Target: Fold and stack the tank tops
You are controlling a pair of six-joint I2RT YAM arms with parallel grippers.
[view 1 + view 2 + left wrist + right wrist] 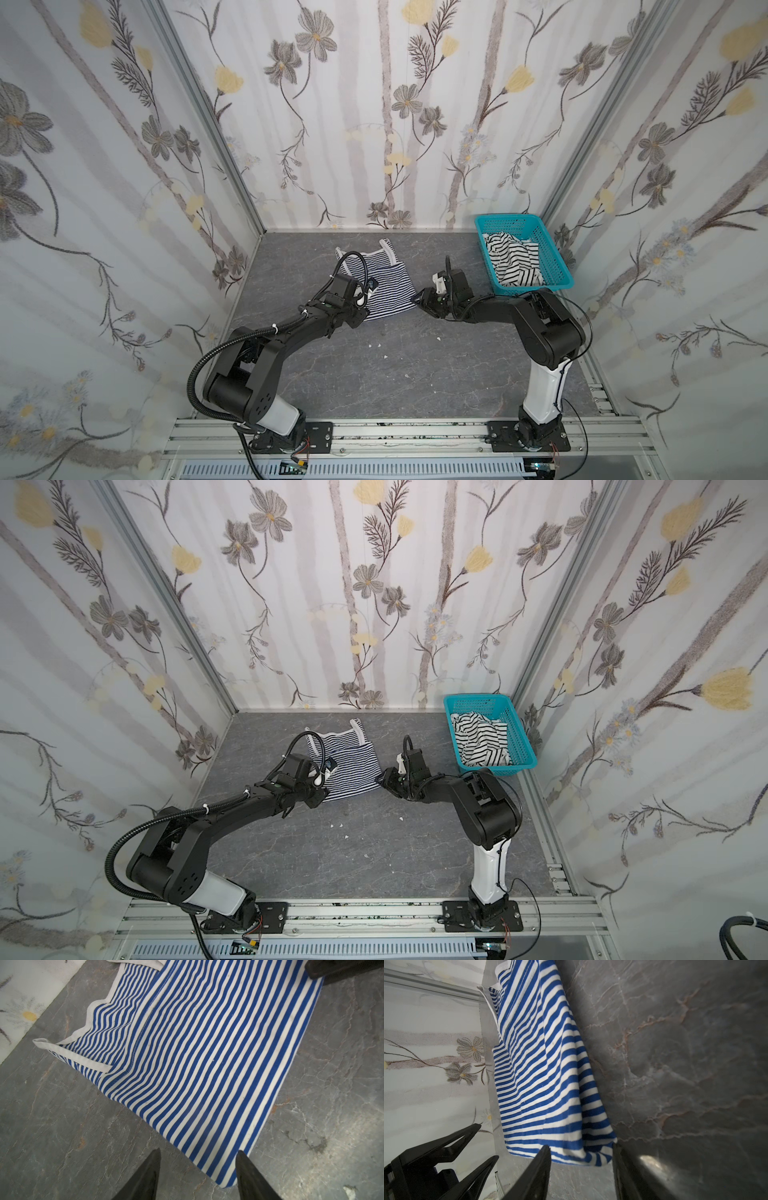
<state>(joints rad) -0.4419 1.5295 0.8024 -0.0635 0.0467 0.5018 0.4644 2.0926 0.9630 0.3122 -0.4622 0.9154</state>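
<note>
Left gripper (197,1167): black tapered fingers spread, nothing held, straddling lower-left corner of the thin-striped tank top (384,291). Soft knit with white trim, it lies mid-frame on the grey veined table (395,374). Right gripper (581,1147): fingers flank its lower-right corner; clamped or not, can't tell. Wide-striped tank top (515,259) sits crumpled in the teal perforated basket (555,259), right of centre.

A robot test cell in a lab: robot arms (266,345) bolted to an aluminium rail (407,432) behind the jaws, a grey stone-look tabletop (395,374) beneath them, flower-printed panels (374,124) in metal framing (208,116) beyond.
</note>
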